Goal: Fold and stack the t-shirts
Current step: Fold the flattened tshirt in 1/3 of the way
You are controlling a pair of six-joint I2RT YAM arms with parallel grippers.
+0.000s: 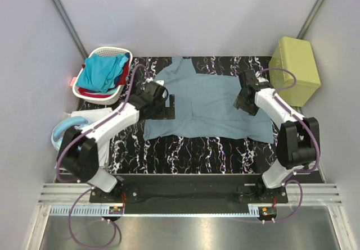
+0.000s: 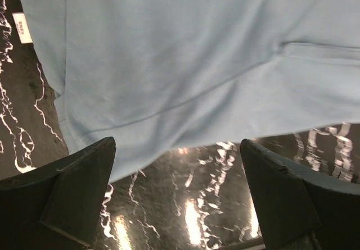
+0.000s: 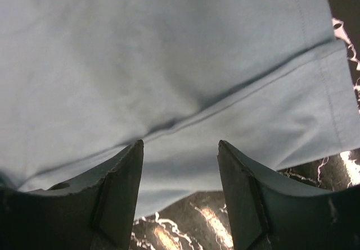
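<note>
The grey-blue t-shirt (image 1: 208,104) lies spread flat on the black marbled table (image 1: 191,149), one sleeve pointing to the back. My left gripper (image 1: 170,107) is open and empty over the shirt's left edge. In the left wrist view the gripper (image 2: 177,149) has its jaws wide apart just above the hem of the shirt (image 2: 180,53). My right gripper (image 1: 242,102) is open and empty over the shirt's right part. In the right wrist view the gripper (image 3: 180,146) straddles a seam fold of the shirt (image 3: 169,53). The turquoise t-shirt (image 1: 101,71) and the red t-shirt (image 1: 121,77) lie bunched in the basket.
The white laundry basket (image 1: 105,98) stands at the back left corner. A yellow-green box (image 1: 295,70) stands at the back right. A pale blue object (image 1: 64,132) sits off the table's left edge. A white label (image 2: 22,28) lies at the shirt's edge.
</note>
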